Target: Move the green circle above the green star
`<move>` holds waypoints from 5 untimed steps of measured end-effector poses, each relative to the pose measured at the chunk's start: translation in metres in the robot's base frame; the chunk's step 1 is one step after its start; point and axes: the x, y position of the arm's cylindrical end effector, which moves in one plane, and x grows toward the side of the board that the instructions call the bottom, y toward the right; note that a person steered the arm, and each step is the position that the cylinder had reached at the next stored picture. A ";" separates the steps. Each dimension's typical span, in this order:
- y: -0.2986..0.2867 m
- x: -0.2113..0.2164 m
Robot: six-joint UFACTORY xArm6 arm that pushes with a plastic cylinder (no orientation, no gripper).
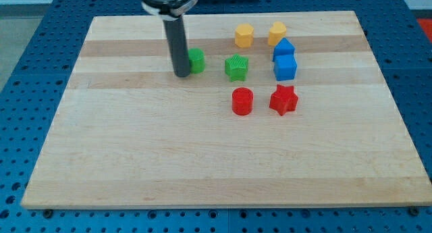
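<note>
The small green plastic circle block (196,60), unlabelled, lies near the wooden table's (135,152) top edge, touching my tip (182,74) on its right, left of the green star block (237,67).

— What am I sliding over?
— A pale wooden board (135,159), matt, with darker grain bands near the frame's top. My rod (179,47) looks dark and slightly glossy.
— The blocks?
— Plastic-looking; the green star (237,67) shows ribbed sides.

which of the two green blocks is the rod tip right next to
The green circle, against my tip on its right. The green star sits farther toward the view's right, apart from it.
</note>
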 end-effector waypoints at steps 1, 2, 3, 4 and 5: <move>0.023 -0.021; -0.006 -0.047; 0.015 -0.061; 0.040 -0.061; 0.049 -0.061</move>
